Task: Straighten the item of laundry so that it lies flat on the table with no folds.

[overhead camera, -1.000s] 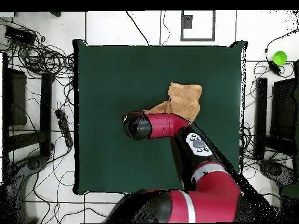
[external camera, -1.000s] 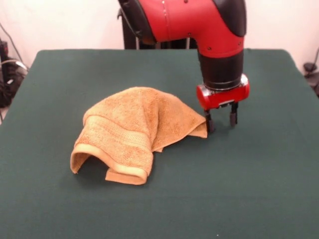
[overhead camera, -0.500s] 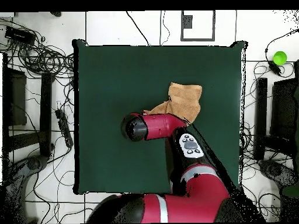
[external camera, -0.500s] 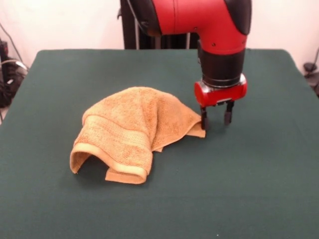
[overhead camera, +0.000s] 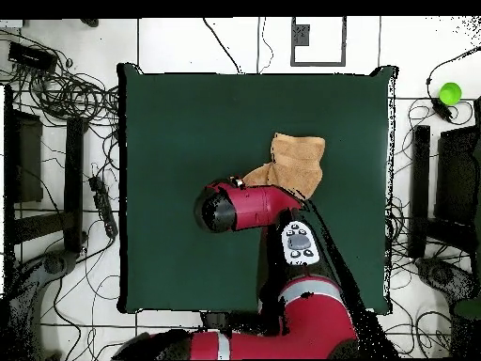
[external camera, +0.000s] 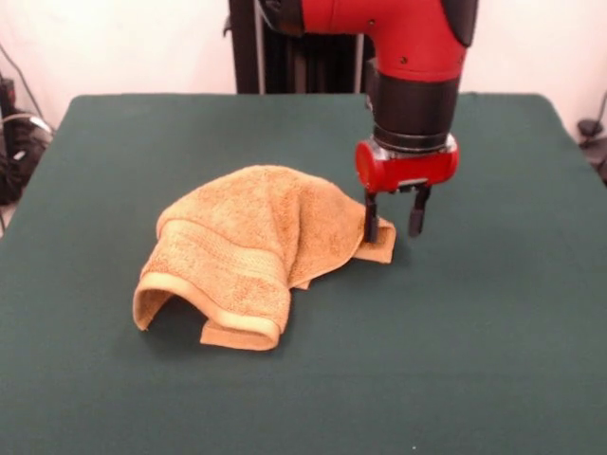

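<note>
Tool (external camera: 391, 226) open at towel (external camera: 251, 246) corner, front view; hidden overhead.

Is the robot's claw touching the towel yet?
Cannot tell. In the front view the gripper is open, with one finger overlapping the towel at its corner, but contact isn't plain. Overhead, the arm hides that spot.

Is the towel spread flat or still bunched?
Bunched: the towel humps up in folds, one hemmed edge arching off the table.
</note>
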Controlling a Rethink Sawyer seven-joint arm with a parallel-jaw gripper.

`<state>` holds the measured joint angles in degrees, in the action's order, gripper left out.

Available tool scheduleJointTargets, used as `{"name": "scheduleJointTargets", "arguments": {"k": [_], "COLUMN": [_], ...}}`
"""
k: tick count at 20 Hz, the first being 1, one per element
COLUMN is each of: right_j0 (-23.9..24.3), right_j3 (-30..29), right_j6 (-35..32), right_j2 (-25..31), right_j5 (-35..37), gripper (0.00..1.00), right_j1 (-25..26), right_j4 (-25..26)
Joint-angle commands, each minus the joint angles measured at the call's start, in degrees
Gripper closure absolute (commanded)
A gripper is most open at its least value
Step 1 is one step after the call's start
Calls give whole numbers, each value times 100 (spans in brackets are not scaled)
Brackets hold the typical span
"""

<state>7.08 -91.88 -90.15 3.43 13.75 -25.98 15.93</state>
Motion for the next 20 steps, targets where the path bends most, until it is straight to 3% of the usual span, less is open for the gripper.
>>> {"name": "scheduleJointTargets", "arguments": {"k": [1,11,20], "right_j0": [-220,194,405], "right_j3": [324,496,412], "right_j6": [-1095,-796,-663], "right_j2": [-64,500,822], "right_j5": [-339,-132,-85], "gripper": [0,0,0], "right_j1": [391,967,1079], "right_j4": [-158,-299,-328]}}
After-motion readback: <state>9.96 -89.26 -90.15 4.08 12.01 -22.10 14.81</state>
